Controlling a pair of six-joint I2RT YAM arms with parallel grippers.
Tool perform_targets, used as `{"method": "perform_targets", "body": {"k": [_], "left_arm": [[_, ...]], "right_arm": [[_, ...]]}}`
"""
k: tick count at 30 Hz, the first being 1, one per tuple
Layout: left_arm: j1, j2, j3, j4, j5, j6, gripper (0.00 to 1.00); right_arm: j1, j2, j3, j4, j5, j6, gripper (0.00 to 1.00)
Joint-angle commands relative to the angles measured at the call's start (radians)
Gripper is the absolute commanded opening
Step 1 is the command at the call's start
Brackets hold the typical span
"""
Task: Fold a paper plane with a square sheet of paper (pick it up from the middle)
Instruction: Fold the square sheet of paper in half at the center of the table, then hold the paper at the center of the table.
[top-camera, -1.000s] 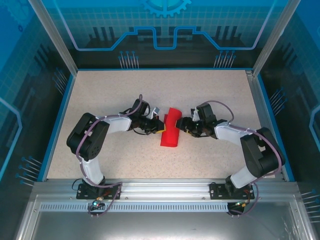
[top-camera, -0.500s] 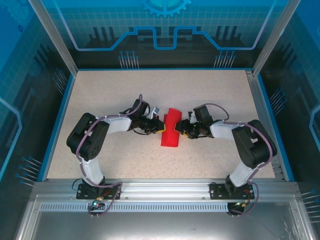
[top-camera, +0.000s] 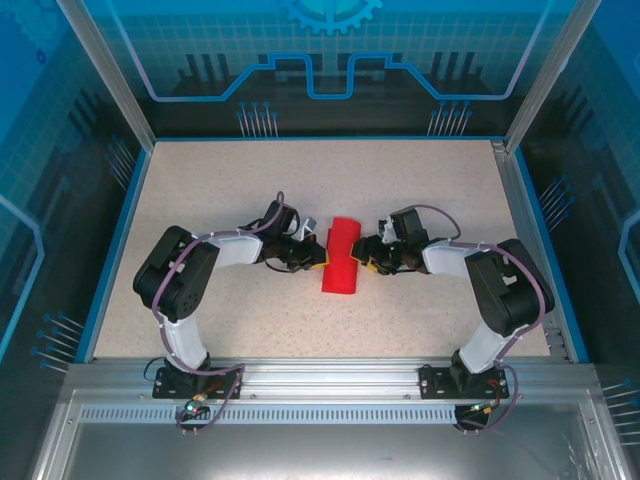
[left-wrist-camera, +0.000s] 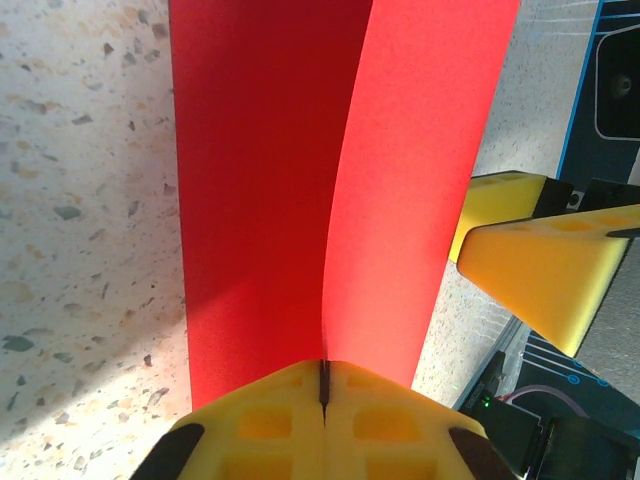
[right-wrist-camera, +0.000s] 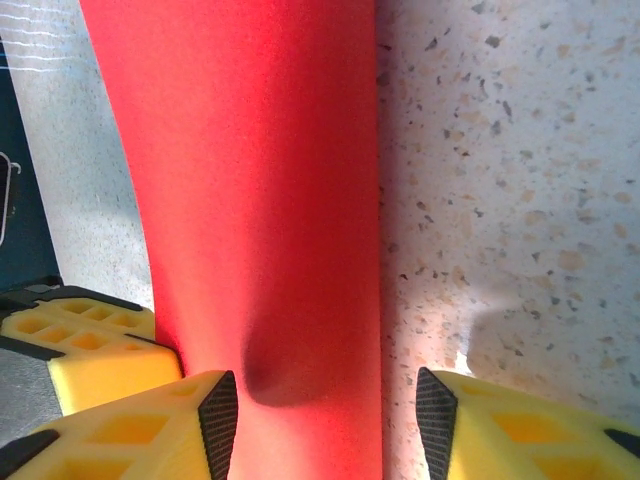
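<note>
The square sheet of paper (top-camera: 341, 256) is bright red and doubled over into a long band on the table; it has no paper plane shape. My left gripper (top-camera: 318, 256) is shut on its left edge, and in the left wrist view the paper (left-wrist-camera: 300, 150) runs up out of the closed yellow left gripper (left-wrist-camera: 323, 376). My right gripper (top-camera: 363, 258) is at the band's right side and open. In the right wrist view the paper (right-wrist-camera: 260, 180) passes between the spread pads of the right gripper (right-wrist-camera: 327, 410), with bare table beside it.
The speckled table (top-camera: 220, 190) is ringed by a blue rim and transparent walls (top-camera: 120, 200). The left gripper's yellow fingers (right-wrist-camera: 80, 345) show beyond the paper in the right wrist view, and the right gripper's fingers (left-wrist-camera: 540, 260) in the left wrist view.
The right gripper has slid left up to the paper, its jaws narrowing a little. The paper's raised far end has settled flatter. The left gripper has stayed shut on the paper.
</note>
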Motion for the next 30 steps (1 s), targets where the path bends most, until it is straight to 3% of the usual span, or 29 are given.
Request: {"method": "perform_targets", "body": {"k": [1,9,12,16,19,23,30], "left_arm": [[-0.007,-0.020,-0.013,-0.003,-0.002,-0.017,0.00],[-0.006,-0.032,-0.017,-0.009,-0.005,-0.010,0.05],[-0.006,-0.049,-0.017,-0.029,-0.026,0.000,0.19],[-0.006,-0.118,-0.025,-0.101,-0.144,0.013,0.47],[-0.005,-0.178,-0.033,-0.160,-0.255,0.013,0.58],[-0.006,-0.231,-0.046,-0.193,-0.324,0.019,0.60],[-0.005,-0.238,-0.049,-0.209,-0.333,0.029,0.60]], "right_arm": [[-0.004,0.029,0.034,-0.029,-0.004,-0.019,0.53],[0.008,0.073,0.074,-0.081,0.015,-0.037,0.52],[0.018,0.088,0.102,-0.127,0.037,-0.057,0.52],[0.044,0.101,0.157,-0.229,0.100,-0.092,0.53],[0.061,0.115,0.195,-0.307,0.149,-0.112,0.53],[0.069,0.137,0.228,-0.363,0.180,-0.129,0.54],[0.068,0.152,0.287,-0.460,0.163,-0.221,0.53]]}}
